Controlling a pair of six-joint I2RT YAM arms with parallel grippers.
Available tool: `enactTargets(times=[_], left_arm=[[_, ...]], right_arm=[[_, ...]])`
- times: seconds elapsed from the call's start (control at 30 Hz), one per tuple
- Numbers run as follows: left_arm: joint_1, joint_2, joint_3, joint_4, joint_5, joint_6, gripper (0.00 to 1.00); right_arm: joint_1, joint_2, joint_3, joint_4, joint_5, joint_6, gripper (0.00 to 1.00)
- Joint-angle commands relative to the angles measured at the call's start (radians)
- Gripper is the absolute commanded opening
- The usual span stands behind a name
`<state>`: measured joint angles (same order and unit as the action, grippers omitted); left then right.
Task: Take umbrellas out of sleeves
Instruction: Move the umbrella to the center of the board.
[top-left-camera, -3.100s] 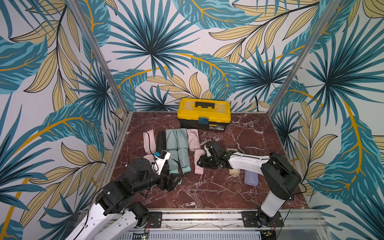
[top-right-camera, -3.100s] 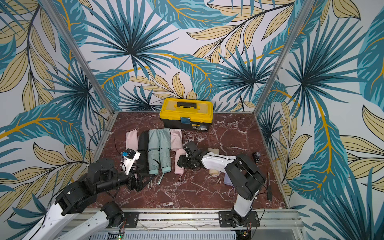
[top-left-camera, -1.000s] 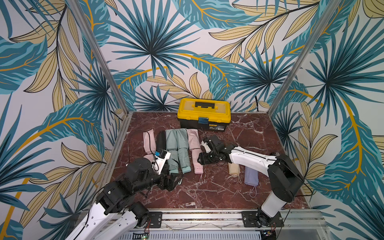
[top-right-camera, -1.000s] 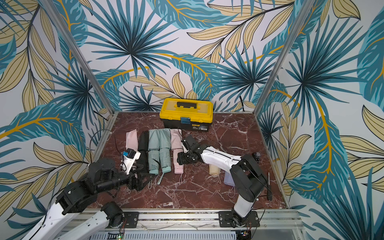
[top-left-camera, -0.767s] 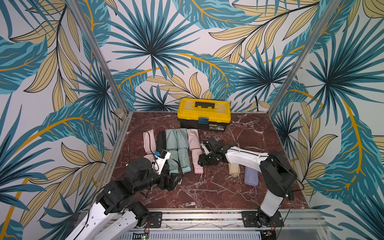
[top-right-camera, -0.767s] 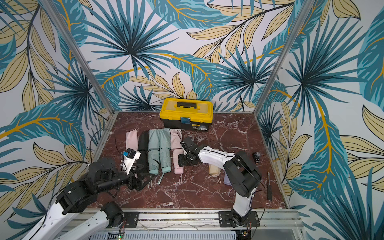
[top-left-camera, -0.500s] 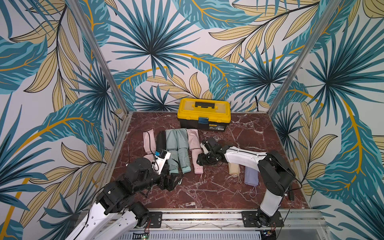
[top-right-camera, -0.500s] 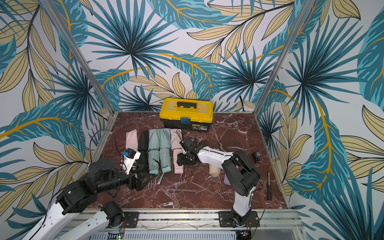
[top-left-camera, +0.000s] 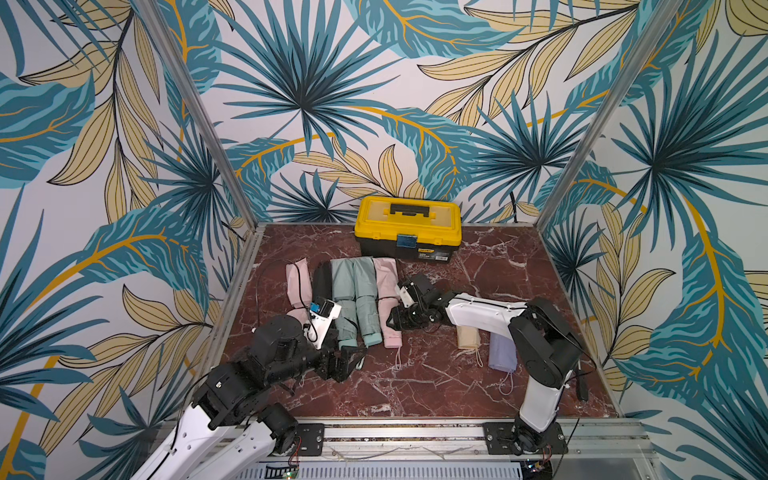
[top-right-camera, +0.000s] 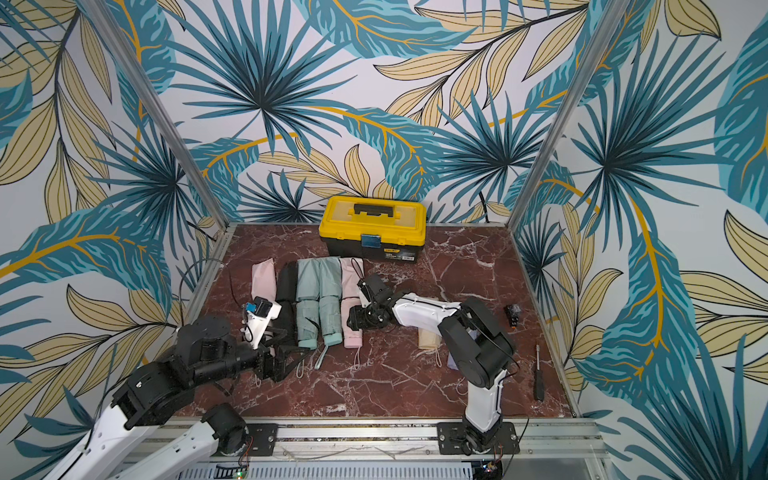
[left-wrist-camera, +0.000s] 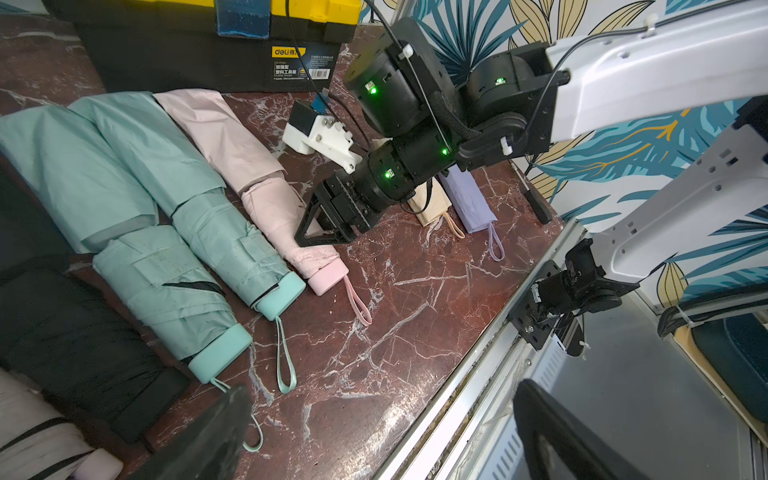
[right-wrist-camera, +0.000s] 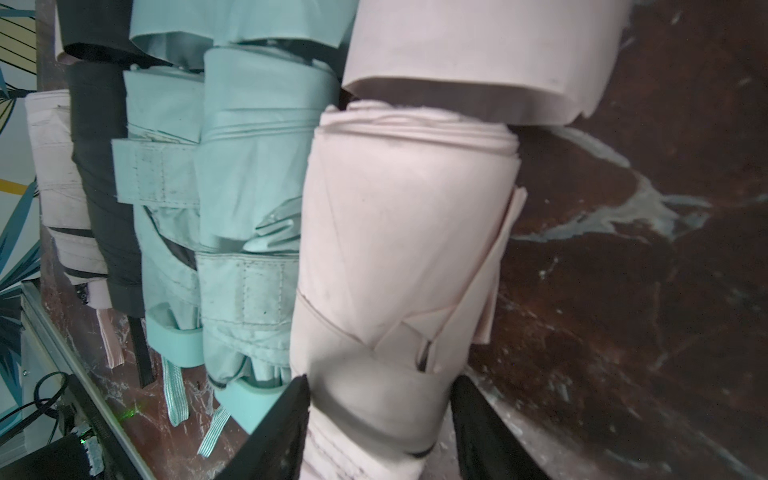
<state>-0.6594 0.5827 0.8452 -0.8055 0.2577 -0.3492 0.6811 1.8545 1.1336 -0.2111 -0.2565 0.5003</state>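
A pink umbrella (right-wrist-camera: 407, 249) lies at the right end of a row with two mint umbrellas (left-wrist-camera: 232, 249) and a black one (left-wrist-camera: 62, 332). Its limp pink sleeve (right-wrist-camera: 478, 54) lies just behind its tip, apart from it. My right gripper (right-wrist-camera: 380, 380) straddles this umbrella near the handle end, one black finger on each side (top-left-camera: 395, 322). My left gripper (top-left-camera: 353, 361) hangs open and empty over the marble in front of the mint umbrellas, also seen in the left wrist view (left-wrist-camera: 382, 395). Beige (top-left-camera: 468, 337) and lilac (top-left-camera: 502, 353) umbrellas lie smooth in their sleeves under the right arm.
A yellow-lidded black toolbox (top-left-camera: 409, 232) stands against the back wall. A screwdriver (top-right-camera: 537, 370) lies near the right wall. Mint, black and pink sleeves (top-left-camera: 351, 274) lie flat behind the row. The aluminium rail (top-left-camera: 415, 432) edges the front.
My right gripper has shifted left over the pink umbrella, its jaws still part open. The left arm has stayed still.
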Motion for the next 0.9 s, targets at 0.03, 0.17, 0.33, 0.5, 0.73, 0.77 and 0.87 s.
enactTargets(times=[0.03, 0.17, 0.33, 0.5, 0.73, 0.77, 0.87], left_arm=[[0.005, -0.004, 0.015, -0.006, -0.006, -0.001, 1.0], [0.005, -0.006, 0.015, -0.006, -0.007, -0.001, 1.0], [0.005, -0.008, 0.015, -0.006, -0.014, -0.002, 1.0], [0.006, 0.02, 0.014, -0.005, -0.02, -0.002, 1.0], [-0.011, 0.161, 0.06, -0.003, -0.011, 0.036, 1.0], [-0.015, 0.183, 0.073, -0.003, -0.007, 0.048, 1.0], [-0.022, 0.241, 0.072, 0.084, 0.017, 0.018, 1.0]], right_arm=[[0.002, 0.006, 0.014, 0.023, -0.015, -0.012, 0.56], [0.002, -0.027, -0.001, 0.015, 0.035, -0.008, 0.56], [0.002, -0.187, -0.06, -0.086, 0.191, 0.008, 0.6], [-0.003, -0.361, -0.124, -0.245, 0.343, 0.048, 0.66], [-0.079, -0.56, -0.227, -0.412, 0.376, 0.092, 0.69], [-0.106, -0.576, -0.244, -0.422, 0.371, 0.088, 0.7], [-0.196, -0.586, -0.285, -0.418, 0.329, 0.076, 0.7]])
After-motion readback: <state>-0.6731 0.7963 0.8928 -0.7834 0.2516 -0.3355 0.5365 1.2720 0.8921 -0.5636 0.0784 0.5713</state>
